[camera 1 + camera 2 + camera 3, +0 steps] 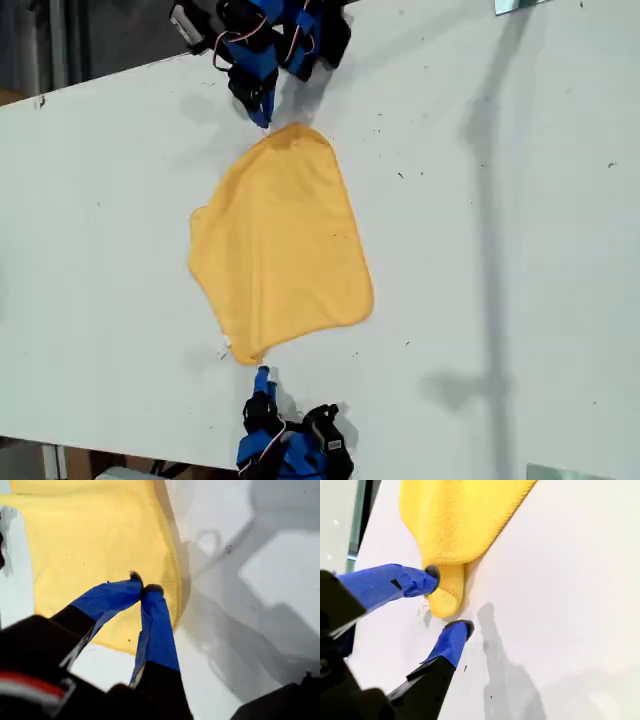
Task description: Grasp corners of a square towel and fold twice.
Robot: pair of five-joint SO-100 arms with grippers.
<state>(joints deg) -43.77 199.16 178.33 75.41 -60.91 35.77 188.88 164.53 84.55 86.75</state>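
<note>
Towel [280, 240] corner [445, 600] is lying between my second gripper [449, 599] jaws (parted, empty); my first gripper [142, 587] jaws are pinched together over the towel.

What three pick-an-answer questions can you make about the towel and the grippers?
1. Where is the white tag on the towel? A. at the corner nearest the exterior view's bottom. B. in its middle. C. at the corner nearest the exterior view's top.
2. What colour is the towel? A. green. B. yellow-orange. C. red.
3. How is my second gripper? A. shut tight. B. open around a corner. C. holding a cup.

Answers: A, the tag sticks out beside that bottom corner; B, the whole cloth is yellow-orange; B, the corner sits between its spread jaws.
</note>
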